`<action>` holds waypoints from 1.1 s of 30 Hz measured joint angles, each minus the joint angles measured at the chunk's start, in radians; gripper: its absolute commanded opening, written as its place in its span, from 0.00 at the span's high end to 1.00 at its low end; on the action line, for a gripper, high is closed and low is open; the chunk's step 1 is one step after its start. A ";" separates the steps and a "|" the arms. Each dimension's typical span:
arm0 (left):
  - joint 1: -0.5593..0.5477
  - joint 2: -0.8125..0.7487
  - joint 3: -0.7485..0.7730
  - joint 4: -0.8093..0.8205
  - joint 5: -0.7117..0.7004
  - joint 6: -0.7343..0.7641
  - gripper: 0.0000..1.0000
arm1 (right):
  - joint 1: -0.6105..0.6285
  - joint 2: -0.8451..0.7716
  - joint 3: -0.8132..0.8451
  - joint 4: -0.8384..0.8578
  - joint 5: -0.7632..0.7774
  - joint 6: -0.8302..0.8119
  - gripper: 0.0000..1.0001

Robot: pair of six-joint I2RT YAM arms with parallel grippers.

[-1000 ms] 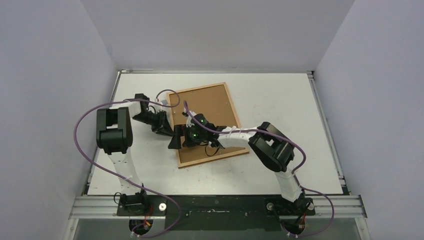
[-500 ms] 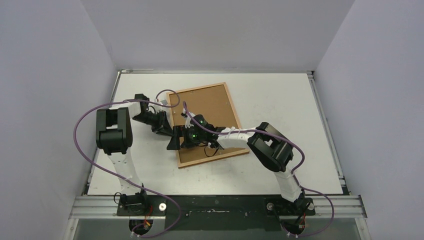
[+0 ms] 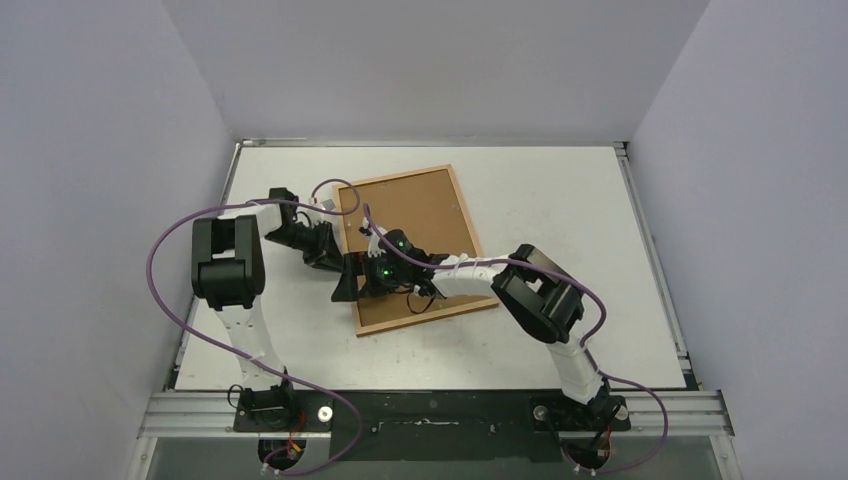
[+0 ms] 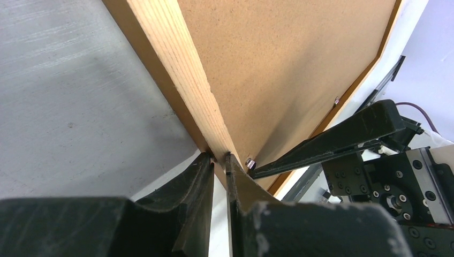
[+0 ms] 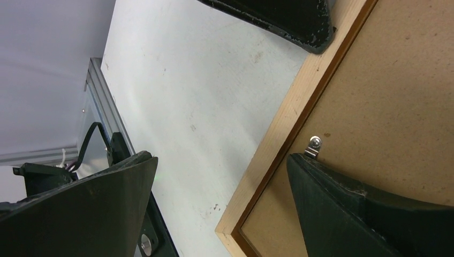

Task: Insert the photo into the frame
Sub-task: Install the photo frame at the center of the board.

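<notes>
The frame lies back side up at mid-table, with a brown fibreboard backing sheet set in it. The photo is hidden. My left gripper is shut on the frame's left wooden rail, its jaws pinching the rail from both sides. My right gripper stands wide open across the same rail near the frame's near-left corner. One of its fingers rests on the backing sheet just below a small metal tab; the other finger hangs over the table.
The white table is enclosed by grey walls on three sides. A metal rail with the arm bases runs along the near edge. Purple cables loop from both arms. The two grippers sit very close together at the frame's left side.
The right gripper has edged slightly left and nearer along the frame's left rail. The left gripper keeps its hold and has not visibly moved.
</notes>
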 measured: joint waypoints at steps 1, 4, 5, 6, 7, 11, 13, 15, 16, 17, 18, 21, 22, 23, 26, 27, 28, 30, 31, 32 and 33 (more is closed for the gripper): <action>0.000 0.000 0.000 0.000 0.000 0.000 0.89 | -0.005 -0.003 0.000 -0.005 0.000 -0.006 0.03; 0.000 0.000 0.000 0.000 0.000 0.000 0.89 | -0.017 -0.023 -0.003 -0.026 -0.002 -0.024 0.03; 0.000 0.000 0.000 0.000 0.000 0.000 0.89 | -0.024 -0.030 -0.007 -0.027 -0.003 -0.027 0.03; 0.000 0.000 0.000 0.000 0.000 0.001 0.89 | -0.033 -0.040 -0.011 -0.028 -0.003 -0.033 0.03; 0.001 0.000 0.000 0.000 0.000 0.000 0.89 | -0.042 -0.047 -0.014 -0.029 -0.003 -0.039 0.03; 0.001 0.000 0.000 0.000 0.000 0.000 0.89 | -0.066 -0.054 -0.015 -0.030 -0.001 -0.048 0.03; 0.001 0.000 0.000 0.000 0.000 0.000 0.89 | -0.069 -0.053 -0.020 -0.031 -0.001 -0.048 0.03; 0.001 0.000 0.000 0.000 0.000 0.000 0.89 | -0.066 -0.052 -0.025 -0.031 -0.002 -0.048 0.03; 0.001 0.000 0.000 -0.001 0.000 0.000 0.89 | -0.063 -0.050 -0.027 -0.031 -0.002 -0.048 0.03; 0.001 0.000 0.000 0.000 0.000 0.000 0.89 | -0.060 -0.047 -0.028 -0.031 -0.003 -0.048 0.03; 0.001 0.000 0.000 -0.001 0.000 0.000 0.89 | -0.057 -0.042 -0.028 -0.029 -0.003 -0.048 0.03; 0.001 0.000 0.000 0.000 0.000 0.000 0.89 | -0.046 -0.026 -0.028 -0.025 -0.005 -0.048 0.03; 0.001 0.000 0.000 0.000 0.000 0.000 0.89 | -0.043 -0.025 -0.027 -0.019 -0.006 -0.048 0.03; 0.001 0.000 0.000 0.000 0.000 0.000 0.90 | -0.041 -0.024 -0.027 -0.018 -0.006 -0.048 0.03; 0.001 0.000 0.000 0.000 0.000 0.000 0.90 | -0.034 -0.022 -0.027 -0.011 -0.007 -0.048 0.03; 0.001 0.000 0.000 0.000 0.000 0.000 0.90 | -0.033 -0.022 -0.027 -0.010 -0.007 -0.048 0.03; 0.001 0.000 0.000 0.000 0.000 0.000 0.90 | -0.032 -0.021 -0.027 -0.010 -0.007 -0.047 0.03; 0.001 0.000 0.000 0.000 0.000 0.000 0.90 | -0.030 -0.021 -0.027 -0.008 -0.007 -0.046 0.03; 0.001 0.000 0.000 0.000 0.000 0.000 0.90 | -0.030 -0.020 -0.027 -0.006 -0.008 -0.044 0.03; 0.001 0.000 0.000 0.000 0.000 0.000 0.90 | -0.029 -0.019 -0.027 -0.005 -0.009 -0.043 0.03; 0.001 0.000 0.000 0.000 0.000 0.000 0.90 | -0.029 -0.019 -0.027 -0.003 -0.011 -0.042 0.03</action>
